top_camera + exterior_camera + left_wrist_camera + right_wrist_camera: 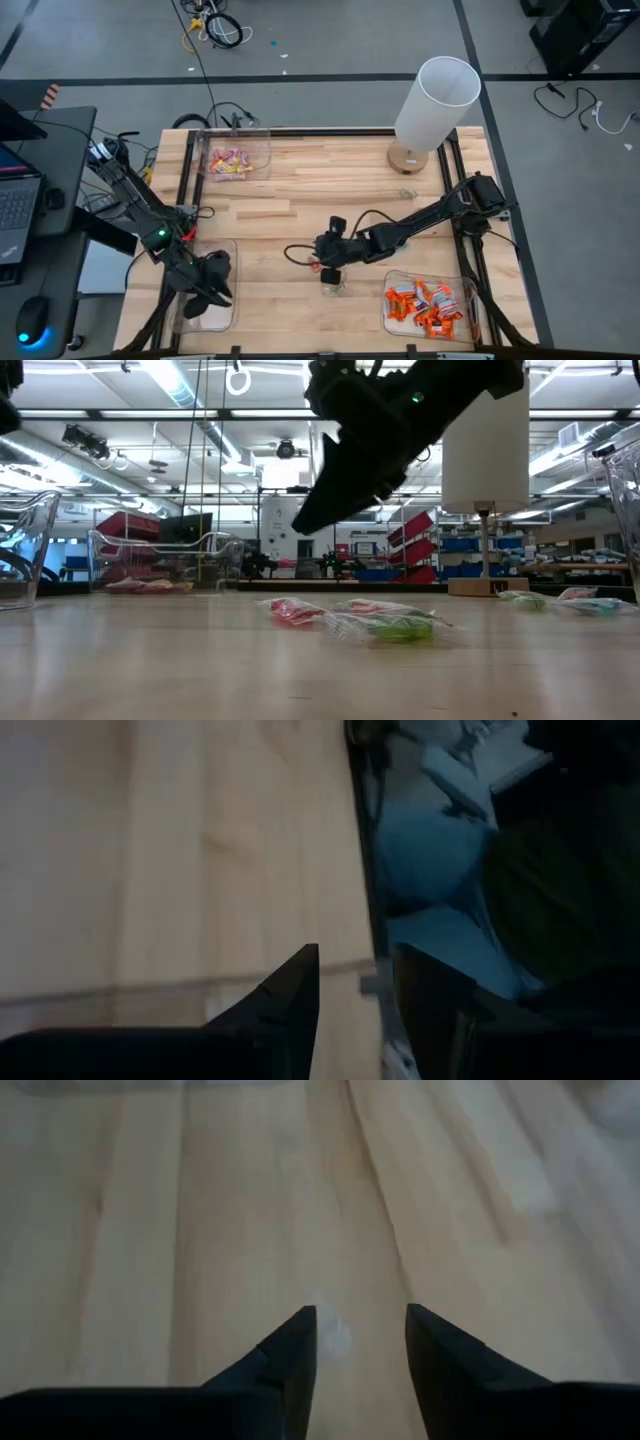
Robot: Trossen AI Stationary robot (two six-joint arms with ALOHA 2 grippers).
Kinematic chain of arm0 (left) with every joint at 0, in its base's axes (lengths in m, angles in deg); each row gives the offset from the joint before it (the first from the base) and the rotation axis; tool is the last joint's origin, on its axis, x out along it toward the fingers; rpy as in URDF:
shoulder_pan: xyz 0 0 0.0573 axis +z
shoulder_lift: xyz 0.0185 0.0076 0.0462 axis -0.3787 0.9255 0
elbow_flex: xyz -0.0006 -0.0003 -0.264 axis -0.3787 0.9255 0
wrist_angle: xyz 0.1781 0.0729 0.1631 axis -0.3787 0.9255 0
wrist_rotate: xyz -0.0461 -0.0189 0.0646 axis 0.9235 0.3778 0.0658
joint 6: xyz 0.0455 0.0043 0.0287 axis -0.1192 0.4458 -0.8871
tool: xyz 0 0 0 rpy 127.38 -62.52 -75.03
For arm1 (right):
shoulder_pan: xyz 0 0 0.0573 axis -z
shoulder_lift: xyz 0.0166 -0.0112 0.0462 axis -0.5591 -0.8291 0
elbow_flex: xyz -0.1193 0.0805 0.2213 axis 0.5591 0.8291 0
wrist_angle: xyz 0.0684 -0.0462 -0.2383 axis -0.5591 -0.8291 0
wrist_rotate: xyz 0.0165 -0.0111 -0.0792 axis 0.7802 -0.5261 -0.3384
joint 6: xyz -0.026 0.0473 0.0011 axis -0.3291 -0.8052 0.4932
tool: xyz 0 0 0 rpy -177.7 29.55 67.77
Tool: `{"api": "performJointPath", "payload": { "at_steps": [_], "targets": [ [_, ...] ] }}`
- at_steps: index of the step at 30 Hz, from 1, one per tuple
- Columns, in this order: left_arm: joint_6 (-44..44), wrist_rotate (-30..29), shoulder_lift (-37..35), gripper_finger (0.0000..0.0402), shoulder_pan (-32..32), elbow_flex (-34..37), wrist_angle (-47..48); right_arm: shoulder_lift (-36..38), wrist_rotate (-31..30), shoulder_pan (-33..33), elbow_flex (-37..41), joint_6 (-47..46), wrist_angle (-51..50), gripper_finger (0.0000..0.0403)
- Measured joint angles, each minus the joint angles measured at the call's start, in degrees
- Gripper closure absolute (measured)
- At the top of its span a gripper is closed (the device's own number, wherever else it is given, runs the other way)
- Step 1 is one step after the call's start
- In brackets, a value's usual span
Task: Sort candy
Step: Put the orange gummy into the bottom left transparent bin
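Loose candy (331, 285) is seen at lower centre of the high view, directly beneath the right gripper (328, 268); from table height it reads as two wrapped sweets, a red one (296, 611) and a green one (398, 625), lying flat with their long axes across that frame. The right gripper is the nearer by far. Its fingers (290, 1350) stand spread with a clear gap, and nothing is pinched between them; only a pale blur on the wood shows in that gap (what it is cannot be told). A short, nearly straight descent is judged to be what the next pick needs.

The left gripper (208, 290) hangs at lower left over a clear bin (222, 318), well apart from the loose sweets. Its fingers (290, 995) are parted, and nothing is seen held.

Three bins are in view. Pink-and-yellow candy (228, 160) lies in the bin at upper left (262, 140). Orange candy (428, 303) fills the bin at lower right (392, 322). The contents of the lower-left bin cannot be made out. More sweets (590, 601) lie at the far right of the low view, near a lamp (430, 105).
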Motion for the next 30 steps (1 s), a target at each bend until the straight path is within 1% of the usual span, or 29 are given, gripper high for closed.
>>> {"api": "performJointPath", "payload": {
  "at_steps": [8,14,18,24,27,30],
  "targets": [
    [-9.1,-14.62,0.0,0.027,1.23,0.0,-0.83,-2.01,-0.16,-1.6,0.12,-6.85,-0.57,0.0243],
    [-15.85,-19.45,0.11,0.027,2.06,0.0,-3.62,-6.23,-0.13,-1.71,0.02,-9.25,4.87,0.0235],
    [-18.05,-22.19,0.12,0.027,2.06,0.0,-4.59,-8.84,-0.07,-1.55,-0.09,-11.09,4.51,0.0233],
    [-21.42,-23.97,0.11,0.027,2.05,0.0,-4.72,-10.1,0.7,-1.36,-0.3,-15.92,5.32,0.0233],
    [-22.99,-26.54,0.12,0.027,2.05,0.0,-4.62,-10.08,1.44,-1.41,-0.3,-17.45,5.47,0.0235],
    [-24.04,-28.87,0.11,0.027,2.05,0.0,-4.58,-10.08,3.73,-1.36,-0.26,-16.68,7.92,0.0244]
  ]
}}
